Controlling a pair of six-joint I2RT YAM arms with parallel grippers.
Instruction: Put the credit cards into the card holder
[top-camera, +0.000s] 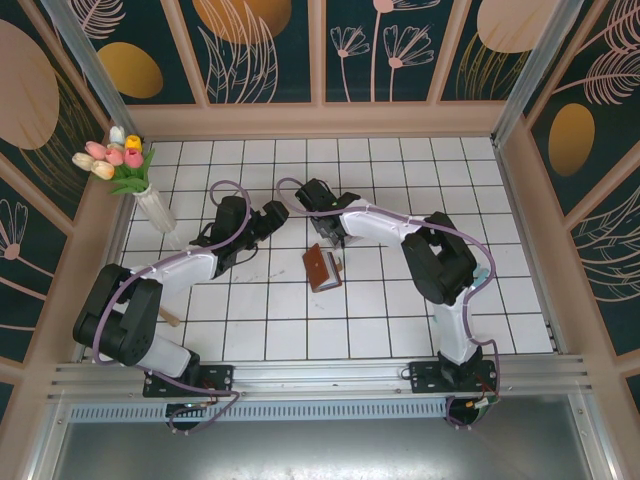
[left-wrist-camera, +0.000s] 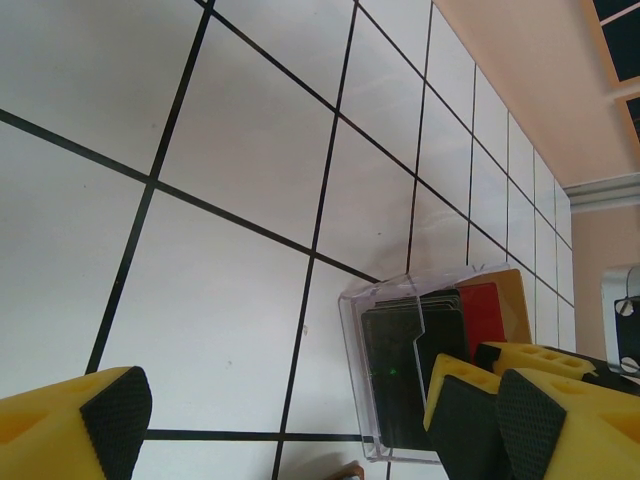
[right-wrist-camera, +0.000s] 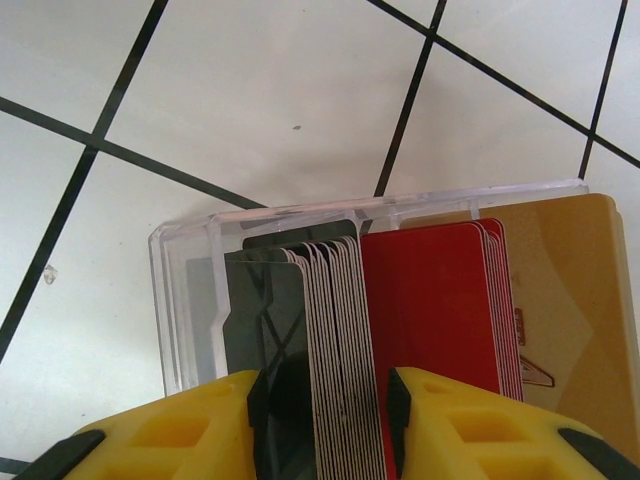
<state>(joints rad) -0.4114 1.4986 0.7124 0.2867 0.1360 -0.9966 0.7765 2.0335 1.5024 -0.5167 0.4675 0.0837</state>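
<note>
Jaws of the right gripper (right-wrist-camera: 325, 395) stand narrowed, one yellow finger on each side of a stack of black cards (right-wrist-camera: 300, 320) standing on edge in a clear tray (right-wrist-camera: 180, 250). The black pads (right-wrist-camera: 398, 400) stand around the stack, not yet closed on it. Beside the black stack in the same tray stand red cards (right-wrist-camera: 430, 300), and beyond those a tan card (right-wrist-camera: 570, 290) leans against the tray's end. The left gripper (left-wrist-camera: 310, 400) has its jaws wide apart with nothing between them, hovering over white tiles just beside the tray (left-wrist-camera: 352, 330), whose black, red and tan cards show in its wrist view too. From above, both grippers sit near the middle of the table (top-camera: 480, 300), the left gripper (top-camera: 270, 218) just to the left of the right gripper (top-camera: 333, 240). The wallet (top-camera: 322, 268) lies on the tiles just on the near side of the right gripper, between the two arms, with no card in it that I can make out. A vase (top-camera: 155, 208) of tulips stands at the far left.
</note>
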